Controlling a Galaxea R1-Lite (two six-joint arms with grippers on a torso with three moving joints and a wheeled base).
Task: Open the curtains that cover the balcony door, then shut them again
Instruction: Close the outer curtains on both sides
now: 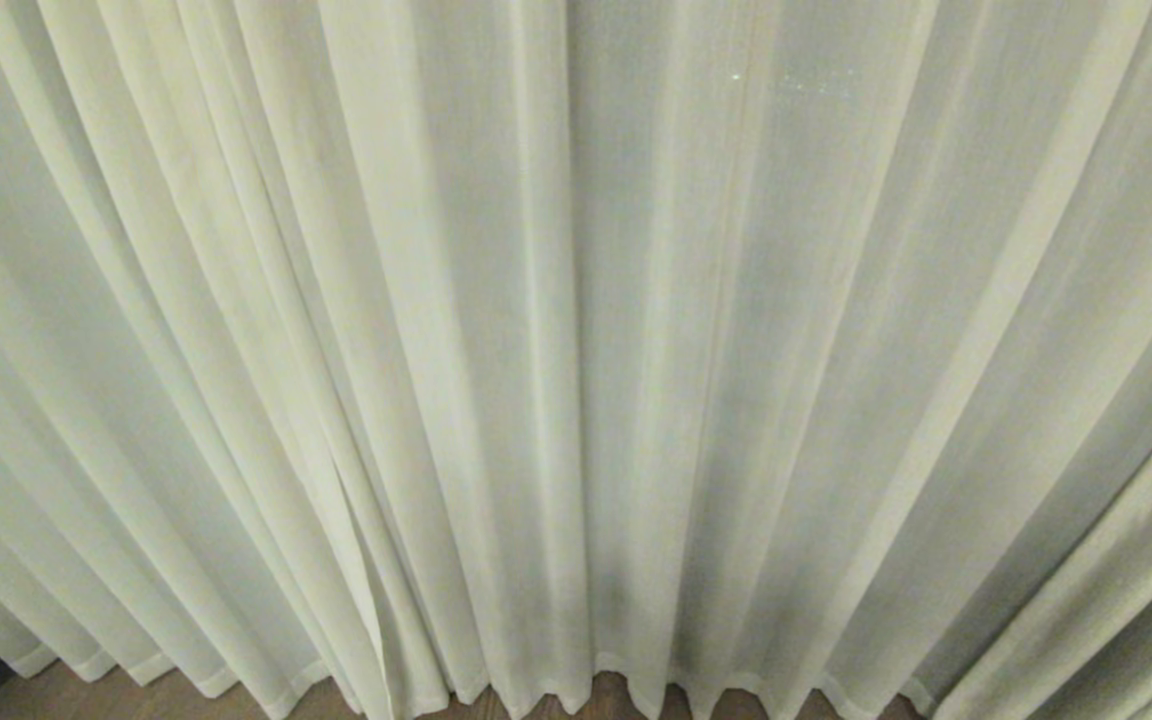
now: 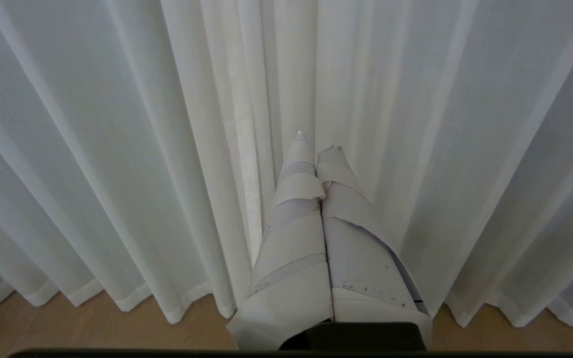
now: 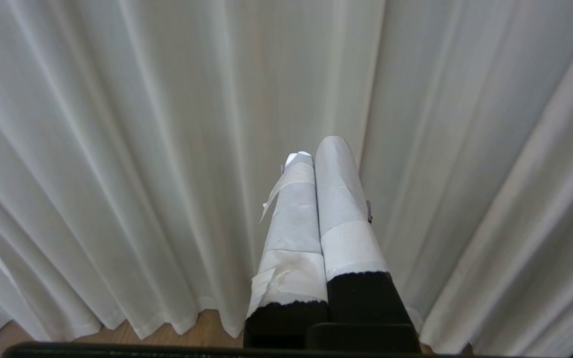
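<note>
Before both grippers' pressed-together, empty jaws, drawn curtains (image 1: 576,350) down to wood floor (image 2: 92,328).

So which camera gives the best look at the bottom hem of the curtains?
The head view: the curtains' wavy hem runs nearly the full width above the floor. Both wrist views show shorter stretches, partly blocked by the shut grippers.

Counts only. Curtains (image 1: 576,330): one continuous pleated spread fills the head view; can't tell where one panel ends and another starts, so panel count stays uncertain. Grippers: two, the left gripper (image 2: 316,141) and the right gripper (image 3: 319,149), one per wrist view. Fingers: two on each, four total, all tape-wrapped. Floor (image 2: 92,328): one wooden strip under the hem.
</note>
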